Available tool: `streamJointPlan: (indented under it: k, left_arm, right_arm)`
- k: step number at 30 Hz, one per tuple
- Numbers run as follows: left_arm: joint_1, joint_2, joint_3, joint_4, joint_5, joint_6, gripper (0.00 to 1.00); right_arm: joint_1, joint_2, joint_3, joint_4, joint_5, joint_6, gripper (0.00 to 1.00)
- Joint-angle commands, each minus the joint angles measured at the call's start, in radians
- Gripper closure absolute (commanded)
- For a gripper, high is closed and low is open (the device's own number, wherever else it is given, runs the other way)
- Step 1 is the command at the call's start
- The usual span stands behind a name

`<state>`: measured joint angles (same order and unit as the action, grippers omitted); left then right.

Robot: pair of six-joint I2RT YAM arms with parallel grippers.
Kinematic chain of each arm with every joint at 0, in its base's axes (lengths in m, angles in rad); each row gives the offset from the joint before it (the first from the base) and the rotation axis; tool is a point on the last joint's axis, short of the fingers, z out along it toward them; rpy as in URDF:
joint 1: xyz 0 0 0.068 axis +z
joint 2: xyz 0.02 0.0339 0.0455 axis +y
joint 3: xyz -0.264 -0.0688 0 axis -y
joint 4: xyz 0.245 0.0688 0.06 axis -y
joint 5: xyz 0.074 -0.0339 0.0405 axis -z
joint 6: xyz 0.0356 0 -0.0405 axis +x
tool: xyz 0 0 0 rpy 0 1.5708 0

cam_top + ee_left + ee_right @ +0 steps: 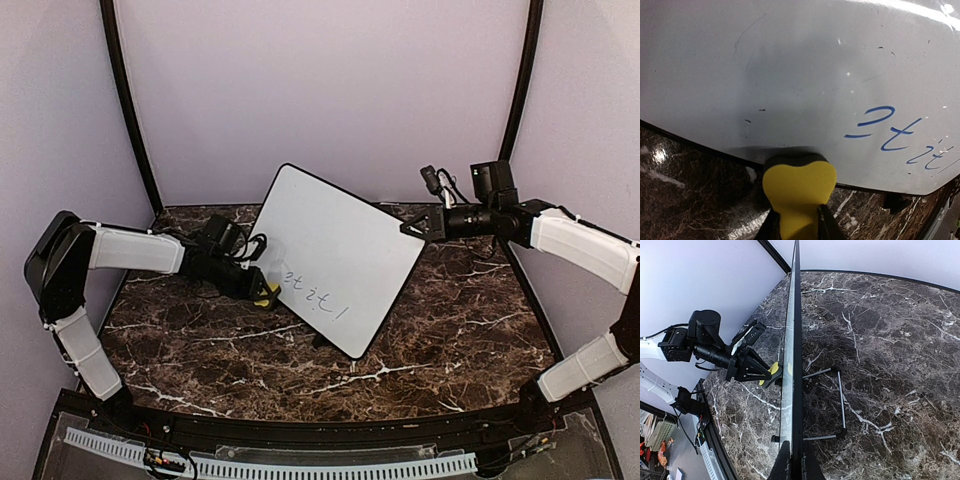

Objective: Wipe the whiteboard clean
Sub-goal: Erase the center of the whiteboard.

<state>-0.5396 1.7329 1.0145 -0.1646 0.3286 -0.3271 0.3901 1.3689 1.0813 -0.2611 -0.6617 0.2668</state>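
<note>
**Lighting and picture quality**

Lit evenly and diffusely throughout, with soft shadows only. Left wrist view: bright glare streak at top right of the whiteboard point(800, 75), grey shadow smudge above the yellow eraser point(799, 185), specular spots on the marble tabletop point(685, 195). Eraser slightly soft. Right wrist view: sharp, with wide-angle bending at the edges.

Tilted whiteboard point(335, 245) on marble table point(470, 330), blue writing point(312, 297) low, yellow eraser point(267, 294) at edge

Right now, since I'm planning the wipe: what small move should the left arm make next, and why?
Probably slide the yellow eraser across the whiteboard toward the blue writing. The left fingers hold it at the board's lower edge, the writing is unwiped, and the right fingers clamp the board's rim.
</note>
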Motion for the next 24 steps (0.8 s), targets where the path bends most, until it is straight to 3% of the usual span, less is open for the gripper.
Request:
streamJointPlan:
  k: [1,12,16,24]
  left_arm:
    - [-0.003,-0.015,0.030,0.018,0.001,-0.011,1.00]
    - [-0.003,0.059,0.269,-0.010,-0.007,0.036,1.00]
    - [-0.009,0.058,0.236,-0.021,0.007,0.031,1.00]
    - [-0.031,0.015,0.023,0.038,0.015,-0.025,1.00]
  right_arm:
    - [0.023,0.005,-0.015,0.020,-0.041,-0.106,1.00]
    - [0.024,0.000,-0.012,0.014,-0.038,-0.105,1.00]
    - [0.024,0.000,-0.011,0.013,-0.036,-0.106,1.00]
    - [0.024,0.007,-0.011,0.014,-0.038,-0.104,1.00]
